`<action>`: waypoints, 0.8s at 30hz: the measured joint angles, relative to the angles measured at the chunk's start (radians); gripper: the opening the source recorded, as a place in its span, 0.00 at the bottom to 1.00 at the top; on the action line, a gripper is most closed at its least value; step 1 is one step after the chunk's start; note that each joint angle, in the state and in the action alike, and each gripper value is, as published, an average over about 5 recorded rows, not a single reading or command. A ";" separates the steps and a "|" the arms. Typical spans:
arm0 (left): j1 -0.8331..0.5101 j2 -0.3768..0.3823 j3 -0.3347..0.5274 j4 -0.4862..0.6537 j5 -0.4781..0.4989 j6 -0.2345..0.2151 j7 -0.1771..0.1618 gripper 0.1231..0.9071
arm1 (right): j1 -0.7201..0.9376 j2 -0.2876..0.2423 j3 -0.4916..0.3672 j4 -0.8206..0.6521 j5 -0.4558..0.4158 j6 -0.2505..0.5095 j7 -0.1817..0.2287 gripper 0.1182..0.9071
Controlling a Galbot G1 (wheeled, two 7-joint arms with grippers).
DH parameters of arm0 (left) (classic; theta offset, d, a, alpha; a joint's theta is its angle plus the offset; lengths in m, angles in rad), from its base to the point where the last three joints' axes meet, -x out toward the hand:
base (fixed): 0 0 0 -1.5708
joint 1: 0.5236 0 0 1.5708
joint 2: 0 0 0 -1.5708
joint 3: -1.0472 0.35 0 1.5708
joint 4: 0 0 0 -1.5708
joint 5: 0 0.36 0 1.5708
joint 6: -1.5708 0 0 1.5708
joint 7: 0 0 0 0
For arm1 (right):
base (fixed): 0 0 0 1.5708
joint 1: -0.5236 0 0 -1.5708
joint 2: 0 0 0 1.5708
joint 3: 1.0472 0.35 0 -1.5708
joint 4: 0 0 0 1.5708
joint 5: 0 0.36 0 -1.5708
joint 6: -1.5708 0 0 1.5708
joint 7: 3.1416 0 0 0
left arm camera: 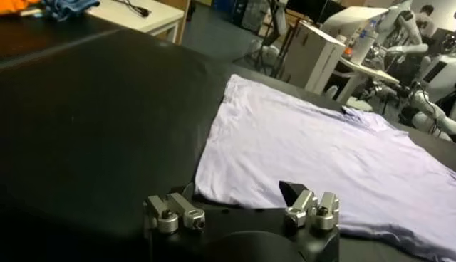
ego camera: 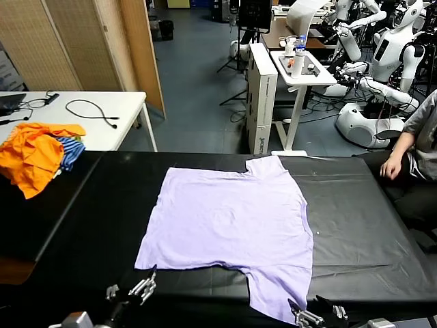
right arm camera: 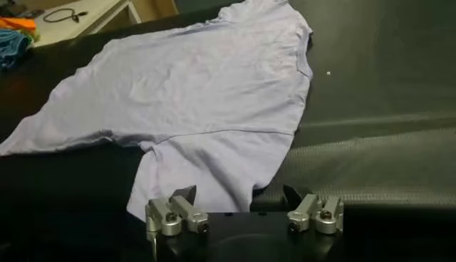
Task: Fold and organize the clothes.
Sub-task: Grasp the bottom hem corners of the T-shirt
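Two grippers sit low at the near edge of the black table, closest to the camera. On one side the left gripper hangs just by the near left corner of the T-shirt. Its fingers are spread wide apart and hold nothing. On the other side the right gripper is right by the shirt's near sleeve, which reaches toward the near edge. Its fingers are also wide apart and empty — cloth lies just past them, but they do not pinch it.

Spread flat in the middle of the table, the pale lavender shirt shows its plain side. One sleeve points to the far edge and the other points to the near edge.

At the far left corner lies a heap of orange clothes with a blue striped garment tucked beside it — well apart from the T-shirt.

By the right edge a person's hand rests on their own dark-clothed leg.
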 joint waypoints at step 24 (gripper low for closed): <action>-0.039 0.002 -0.022 0.072 -0.026 -0.014 -0.010 0.33 | 0.005 0.014 -0.020 -0.013 -0.023 -0.003 -0.003 0.33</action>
